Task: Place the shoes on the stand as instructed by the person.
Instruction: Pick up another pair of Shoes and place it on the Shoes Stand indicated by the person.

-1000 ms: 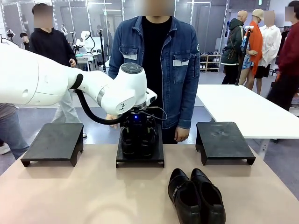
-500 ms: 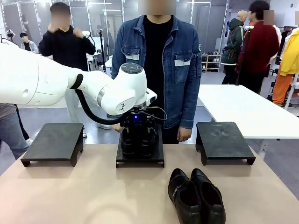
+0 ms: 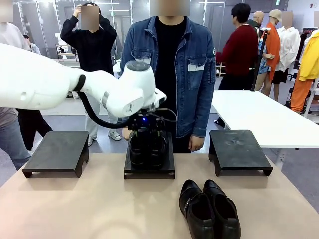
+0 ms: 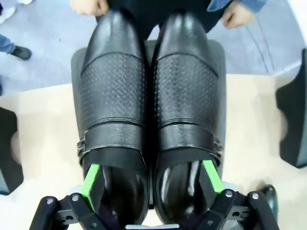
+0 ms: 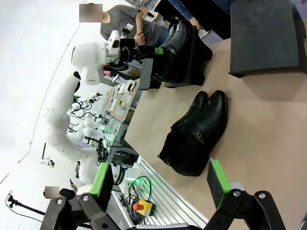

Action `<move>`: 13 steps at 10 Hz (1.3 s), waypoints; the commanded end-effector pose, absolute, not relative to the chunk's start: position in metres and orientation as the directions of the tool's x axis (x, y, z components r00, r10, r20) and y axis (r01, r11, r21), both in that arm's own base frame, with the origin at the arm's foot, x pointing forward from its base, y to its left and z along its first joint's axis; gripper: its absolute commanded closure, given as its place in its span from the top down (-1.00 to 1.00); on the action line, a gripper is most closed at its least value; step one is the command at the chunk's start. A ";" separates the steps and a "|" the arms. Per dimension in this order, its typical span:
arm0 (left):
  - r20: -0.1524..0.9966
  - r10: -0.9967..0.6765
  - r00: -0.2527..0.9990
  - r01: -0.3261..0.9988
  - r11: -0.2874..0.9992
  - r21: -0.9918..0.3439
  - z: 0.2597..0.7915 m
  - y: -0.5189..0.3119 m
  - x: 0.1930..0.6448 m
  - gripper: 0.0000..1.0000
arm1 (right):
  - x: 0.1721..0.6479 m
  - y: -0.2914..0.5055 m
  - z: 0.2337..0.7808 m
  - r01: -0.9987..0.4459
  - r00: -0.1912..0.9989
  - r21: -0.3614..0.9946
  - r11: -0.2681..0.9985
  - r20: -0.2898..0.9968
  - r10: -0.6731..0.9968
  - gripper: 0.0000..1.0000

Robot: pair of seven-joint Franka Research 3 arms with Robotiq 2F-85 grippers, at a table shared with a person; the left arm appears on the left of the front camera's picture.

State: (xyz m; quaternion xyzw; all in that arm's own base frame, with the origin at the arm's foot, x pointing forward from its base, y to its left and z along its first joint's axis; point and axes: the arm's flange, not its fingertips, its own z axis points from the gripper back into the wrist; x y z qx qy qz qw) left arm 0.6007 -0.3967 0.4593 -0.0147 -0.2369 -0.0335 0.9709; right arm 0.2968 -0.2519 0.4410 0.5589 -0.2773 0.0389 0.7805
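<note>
Progress: roughly half done, by my judgement. One pair of shoes (image 3: 147, 149), with textured uppers and a buckle strap, sits side by side on the middle stand (image 3: 149, 172), toes toward the person (image 3: 169, 64) in the denim jacket. The second pair (image 3: 209, 211) lies on the table (image 3: 75, 209) at the near edge, well apart from all the stands. The left stand (image 3: 56, 149) and right stand (image 3: 239, 149) carry nothing. The person's hands hang low behind the middle stand and I see no pointing, so I cannot tell which stand is meant for the second pair.

Left gripper (image 4: 149, 170): poised over the heel end of the pair on the middle stand, jaws spread to full width. The green pads (image 4: 91, 179) flank the pair's outer sides. I cannot tell whether they brush the leather, but nothing is clamped and the shoes bear on the stand. I judge this placement to be complete.

Right gripper (image 5: 158, 167): held off to the right side, pointing nearly level across the table toward the second pair, jaws wide apart with nothing between them.
</note>
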 end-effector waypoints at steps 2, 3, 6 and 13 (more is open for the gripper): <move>0.303 -0.132 0.944 0.183 0.972 -0.145 0.541 -0.335 0.579 1.00 | 0.296 -0.252 0.442 -0.376 0.840 0.851 0.368 0.480 -0.251 1.00; 0.279 -0.142 0.950 0.206 0.955 -0.213 0.561 -0.309 0.566 1.00 | 0.296 -0.252 0.442 -0.376 0.840 0.851 0.368 0.480 -0.251 1.00; 0.249 -0.112 0.962 0.222 0.853 -0.473 0.599 -0.190 0.520 1.00 | 0.296 -0.252 0.442 -0.376 0.840 0.851 0.368 0.480 -0.251 1.00; 0.256 0.034 0.966 0.235 0.296 -0.926 0.553 0.066 0.442 1.00 | 0.296 -0.252 0.442 -0.376 0.840 0.851 0.368 0.480 -0.251 1.00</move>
